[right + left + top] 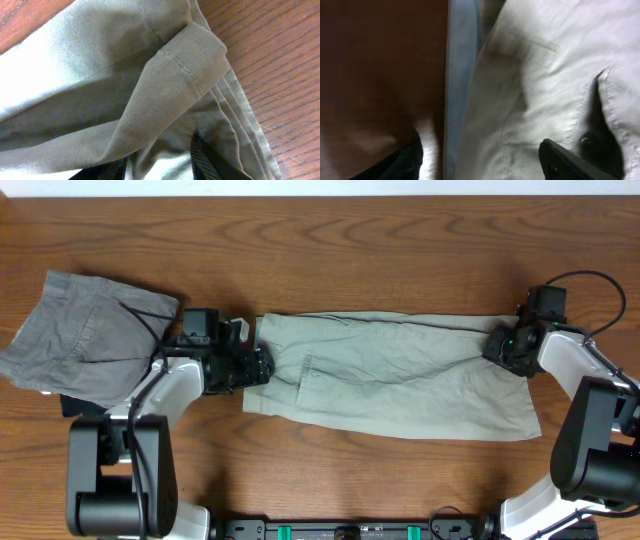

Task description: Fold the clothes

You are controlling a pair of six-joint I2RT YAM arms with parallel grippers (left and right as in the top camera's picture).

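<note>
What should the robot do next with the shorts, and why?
Probably close the left gripper on the cloth. The khaki shorts lie flat and stretched long across the table, and this gripper's fingers sit wide apart around the left edge. The right gripper is already at the other end. A firm pinch likely comes before lifting an end over.

Open worktop [350, 250] lies beyond the khaki shorts [400, 380] and in front of them; the grey shorts [90, 335] crowd the outer side of our left hand [258, 367].
</note>
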